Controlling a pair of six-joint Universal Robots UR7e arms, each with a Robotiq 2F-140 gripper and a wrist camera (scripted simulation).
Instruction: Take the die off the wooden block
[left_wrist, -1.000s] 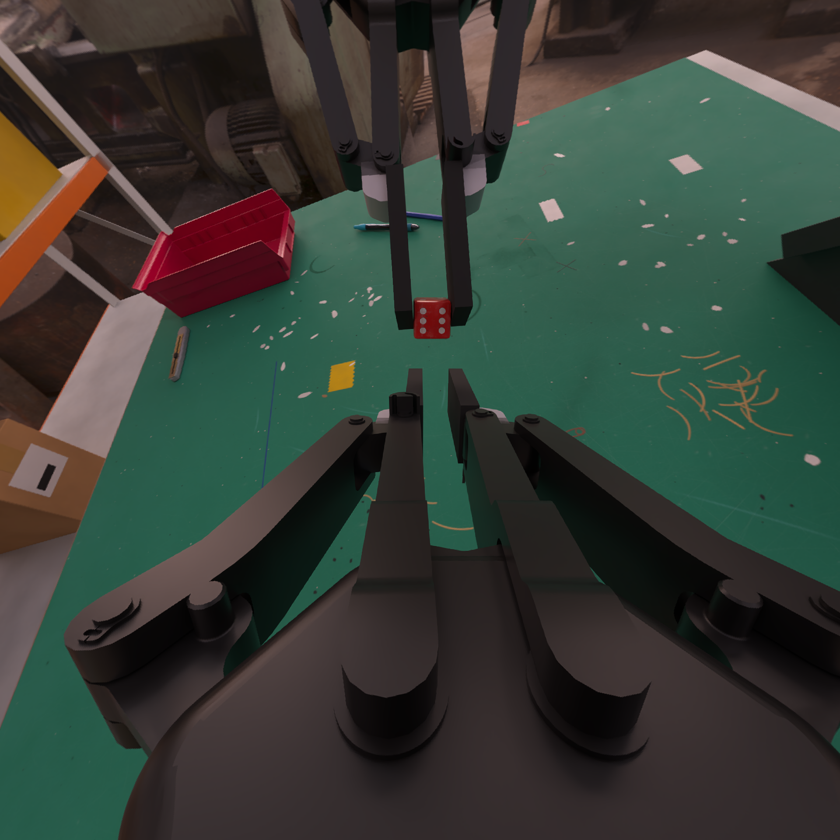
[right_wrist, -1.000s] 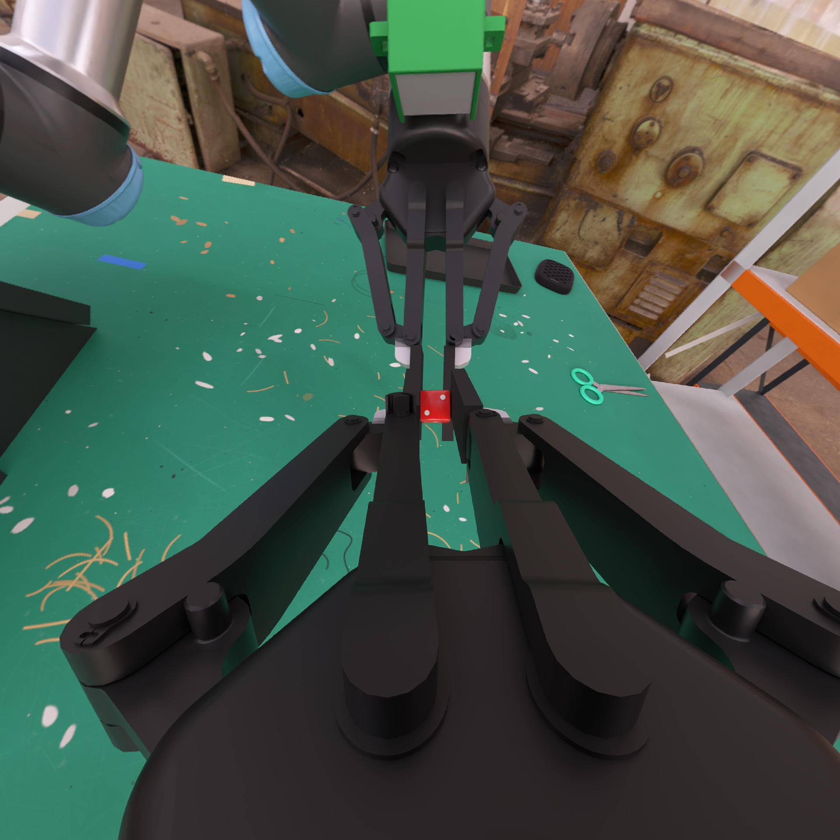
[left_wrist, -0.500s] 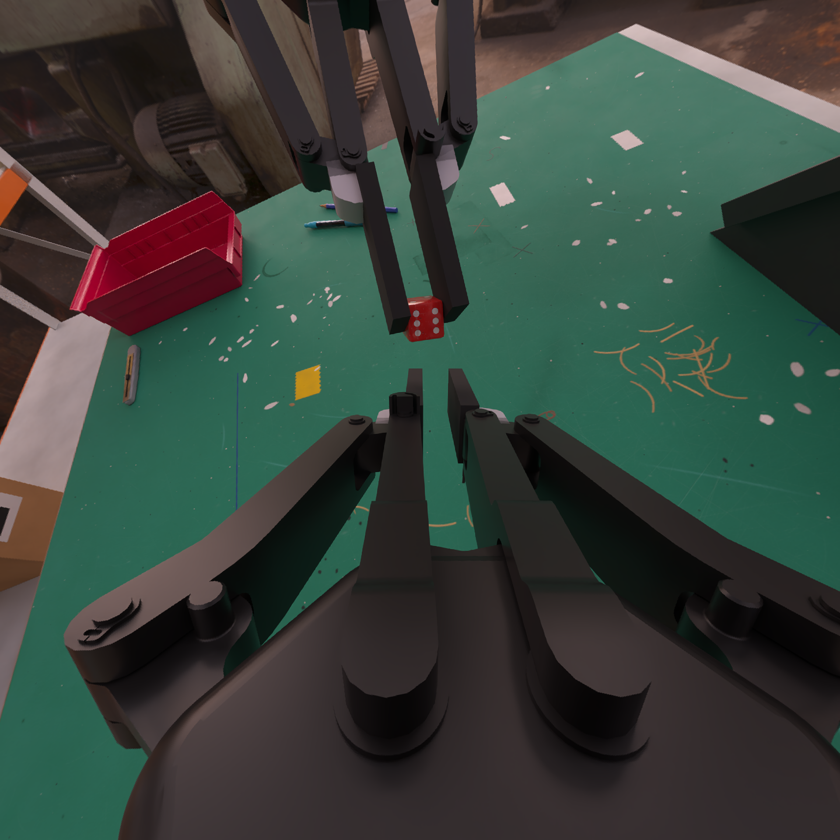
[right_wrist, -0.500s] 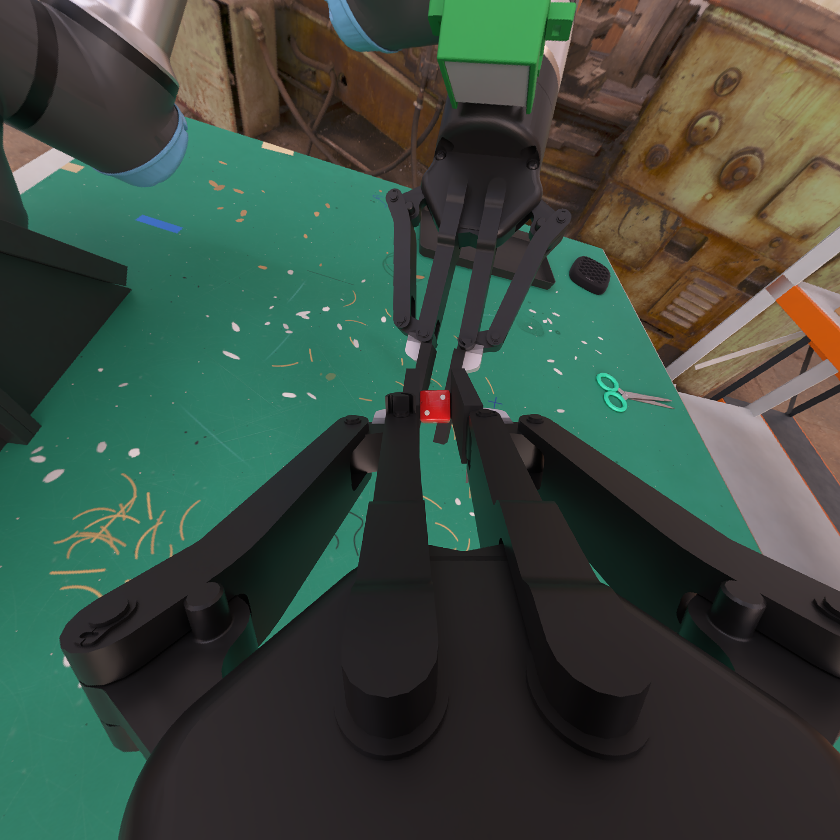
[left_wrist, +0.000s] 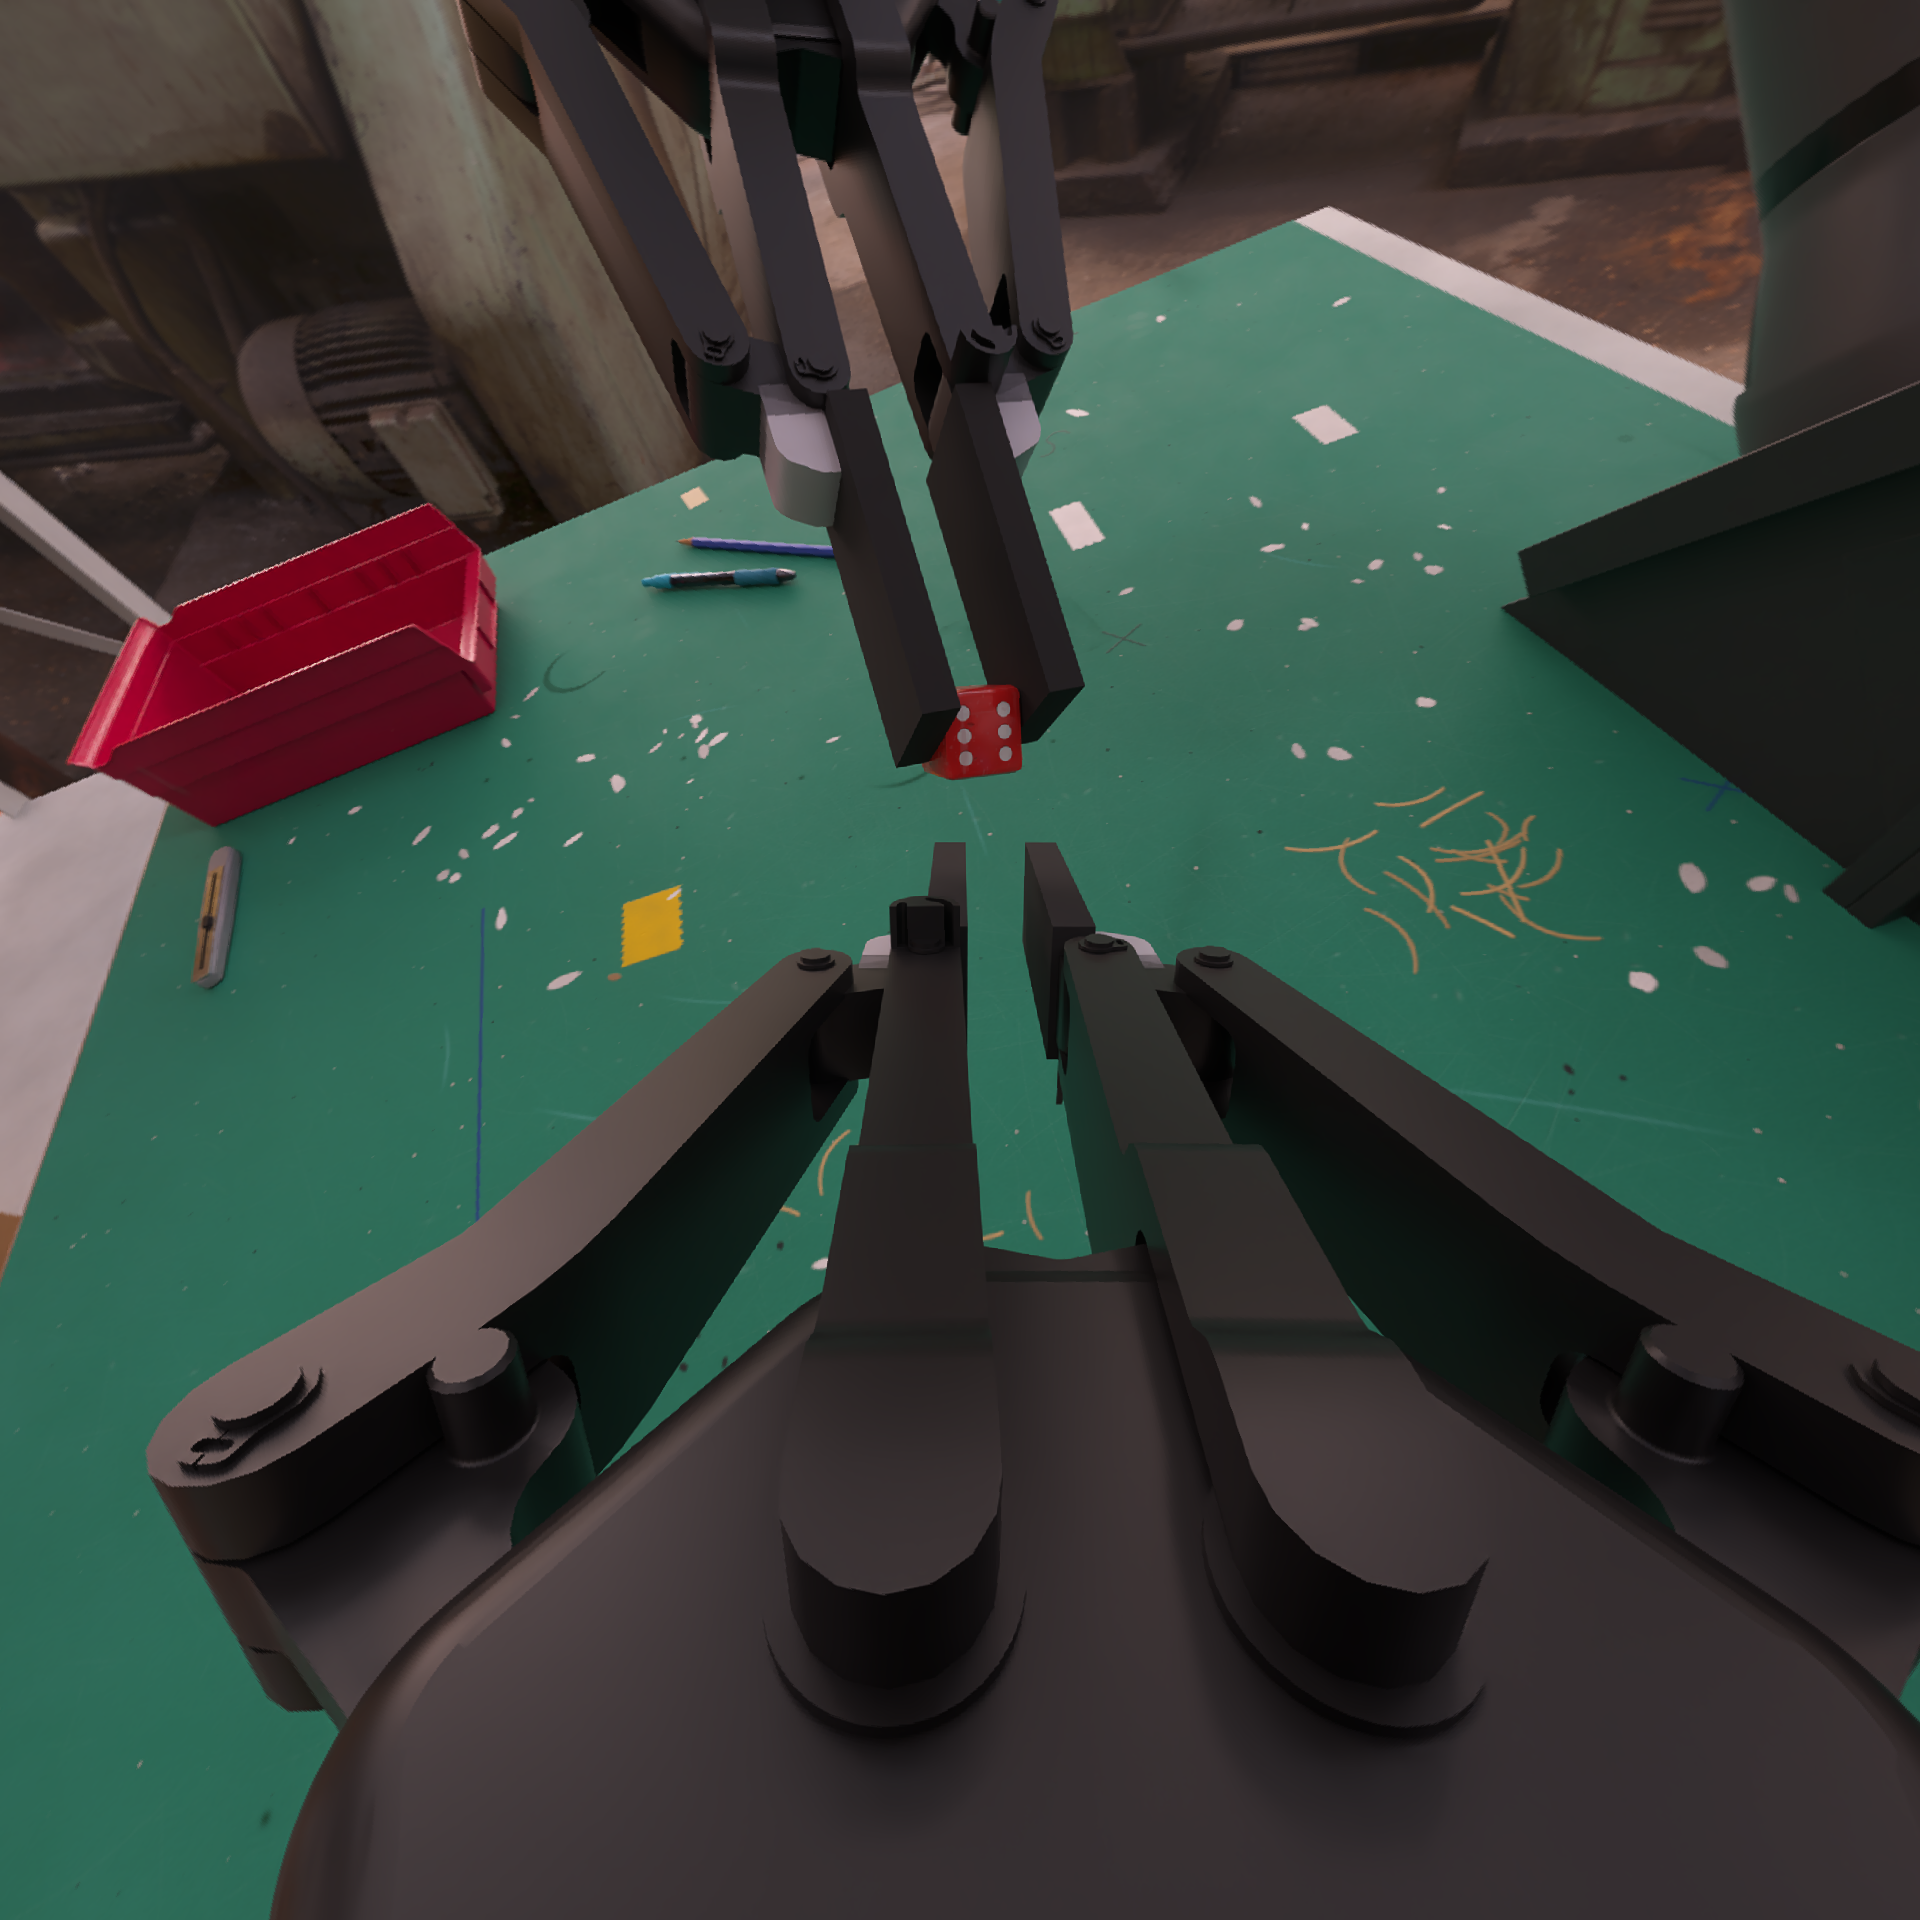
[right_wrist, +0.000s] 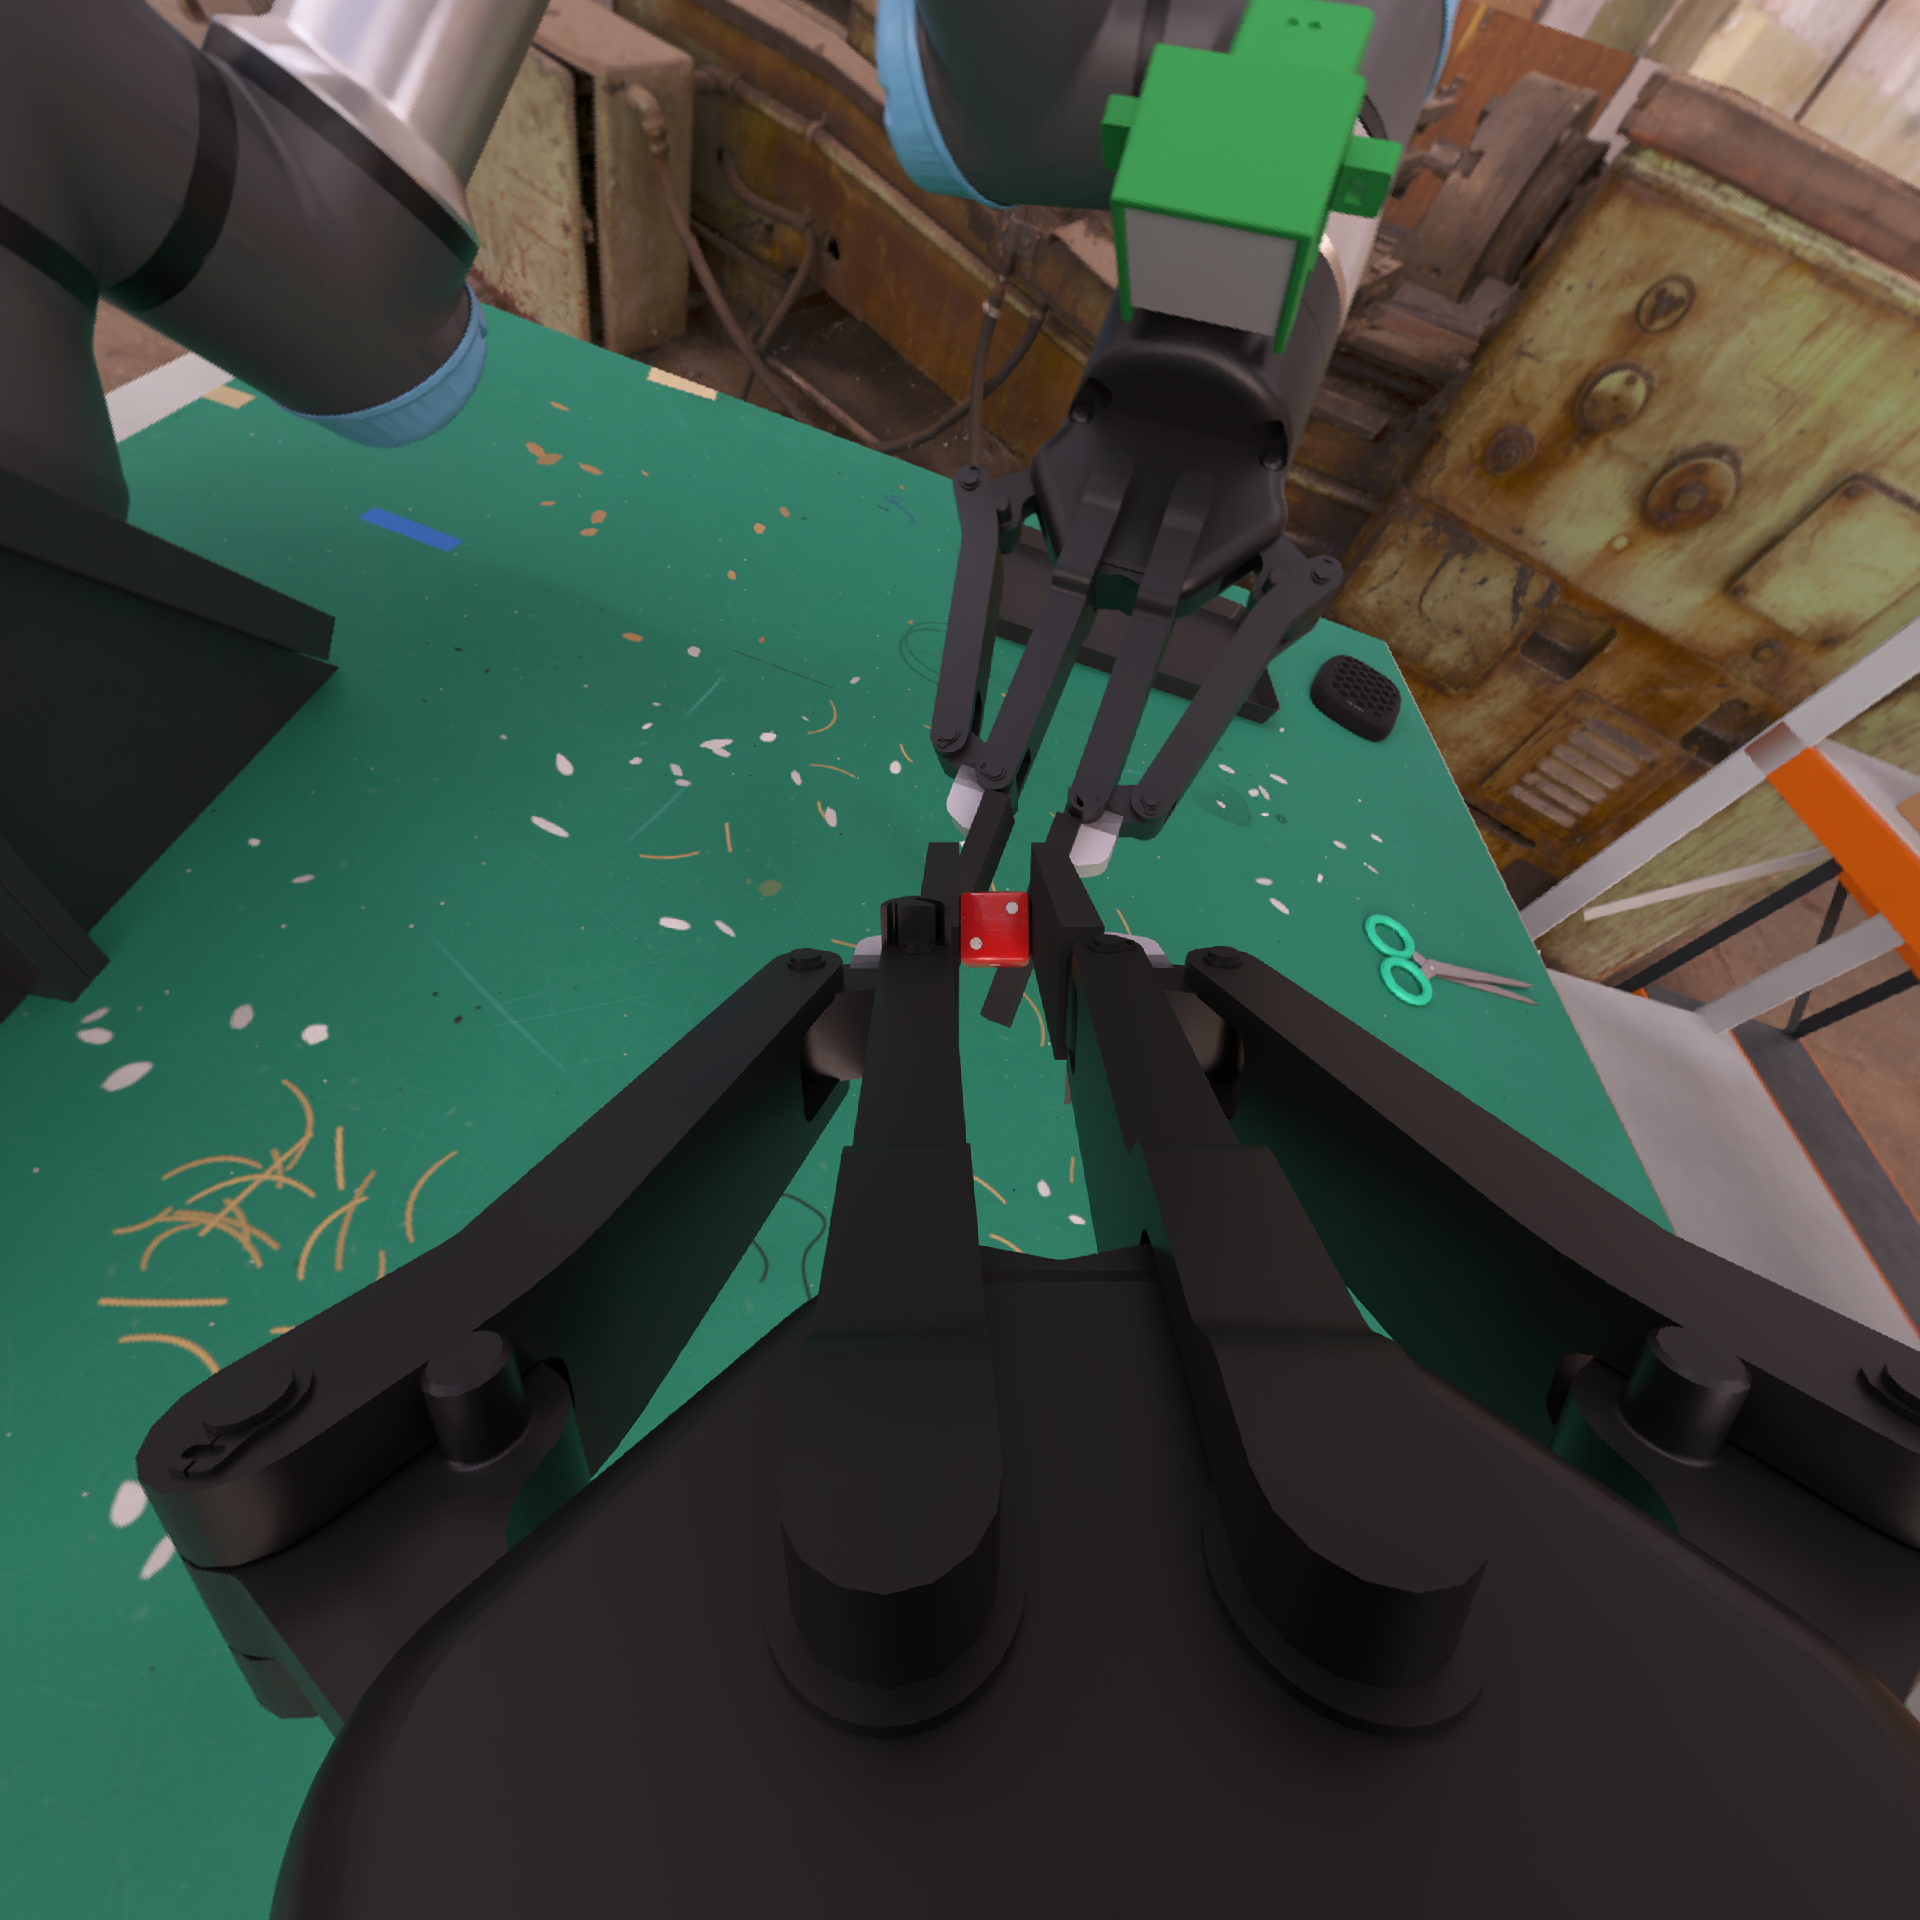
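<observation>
The red die (left_wrist: 977, 732) with white pips is clamped between the black fingers of my right gripper (left_wrist: 987, 727), which hangs tilted just above the green mat (left_wrist: 1247, 1039). In the right wrist view the die (right_wrist: 994, 928) sits between the tips of that gripper (right_wrist: 994, 883). My left gripper (left_wrist: 992, 862) is empty, its fingers drawn together with a narrow gap, and it points at the die from a short way off. No wooden block is in view.
A red bin (left_wrist: 301, 655), two pens (left_wrist: 727, 566) and a utility knife (left_wrist: 213, 914) lie at the left. A dark block (left_wrist: 1745, 665) stands at the right. Green scissors (right_wrist: 1403, 961) and a black puck (right_wrist: 1351, 696) lie near the mat's far edge.
My right gripper, still clamped on the die, has tilted but stayed about as far off in the left wrist view. The left wrist view has swung, so the red bin slid left.
</observation>
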